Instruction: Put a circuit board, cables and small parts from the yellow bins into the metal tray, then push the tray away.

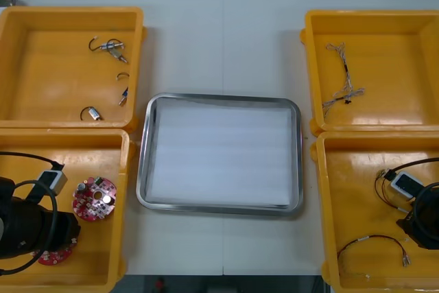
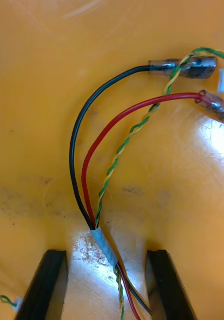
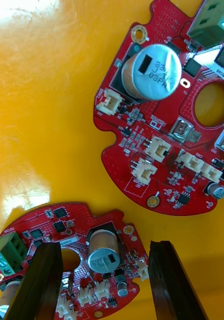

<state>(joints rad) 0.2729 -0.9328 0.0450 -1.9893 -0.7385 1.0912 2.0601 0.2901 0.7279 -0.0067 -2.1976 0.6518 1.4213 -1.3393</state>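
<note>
At the tabletop's (image 1: 219, 39) near-left corner, the left pincer (image 3: 104, 246) is hanging wide open in a yellow bin (image 1: 62, 133), gripping nothing, its fingers straddling a round red circuit board (image 3: 112, 230); a second board (image 3: 157, 125) is lying just beyond. Over at the near-right corner, the right pincer (image 2: 106, 252) is likewise gaping around a taped cable bundle (image 2: 105, 246). A metal tray (image 1: 140, 169) is sitting mid-tabletop.

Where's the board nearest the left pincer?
The board lies between the left pincer's fingers in its wrist view, in the near left yellow bin beside another board.
</note>
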